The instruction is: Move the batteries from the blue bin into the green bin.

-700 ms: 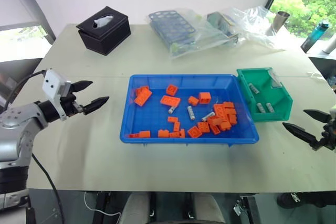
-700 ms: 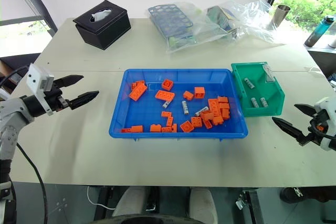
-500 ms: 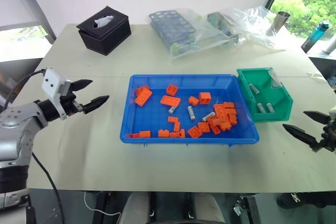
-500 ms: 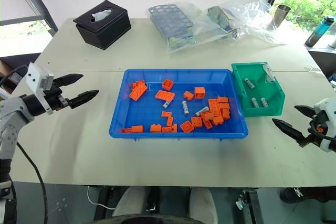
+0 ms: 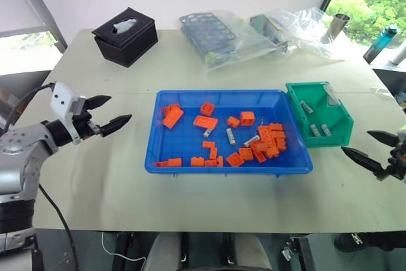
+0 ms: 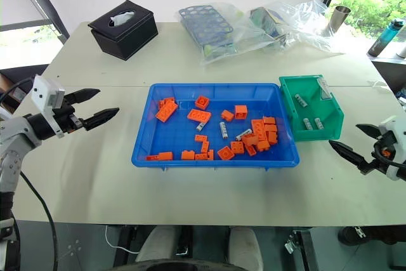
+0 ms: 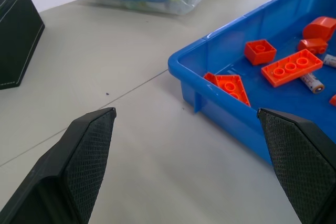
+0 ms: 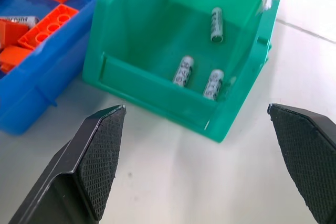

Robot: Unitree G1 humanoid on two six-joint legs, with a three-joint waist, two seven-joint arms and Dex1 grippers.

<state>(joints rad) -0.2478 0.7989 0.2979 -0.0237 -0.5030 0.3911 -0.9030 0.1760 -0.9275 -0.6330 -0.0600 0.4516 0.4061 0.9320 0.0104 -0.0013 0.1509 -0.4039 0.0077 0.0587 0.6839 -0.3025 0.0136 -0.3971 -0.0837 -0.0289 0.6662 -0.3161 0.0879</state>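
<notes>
Sitting in the middle of the pale table (image 5: 114,182), the blue bin (image 5: 151,150) is holding a scatter of orange bricks (image 5: 205,122) and three batteries (image 5: 231,136) lying loose among them near its centre. Touching its right end, the green bin (image 5: 346,132) is holding three more batteries: one toward its far wall (image 8: 216,24) and two lying side by side nearer the front (image 8: 182,70).

The left gripper (image 5: 108,112) is hovering over bare table to the left of the blue bin, well apart from it, pointing toward the bin with its two black fingers (image 7: 84,156) spread wide and nothing between them. The right gripper (image 6: 357,141) is hovering over the table's right side, just in front of the green bin, its fingers (image 8: 100,156) also standing wide apart and empty, aiming at the green bin's front wall.

At the back of the table a black tissue box (image 5: 125,35) is sitting on the left, and a blue-grey rack with holes (image 5: 208,30) is lying partly inside crumpled clear plastic bags (image 5: 285,26) toward the right. A metal cup (image 5: 339,26) and a teal bottle (image 5: 381,42) are standing beyond the far right corner.
</notes>
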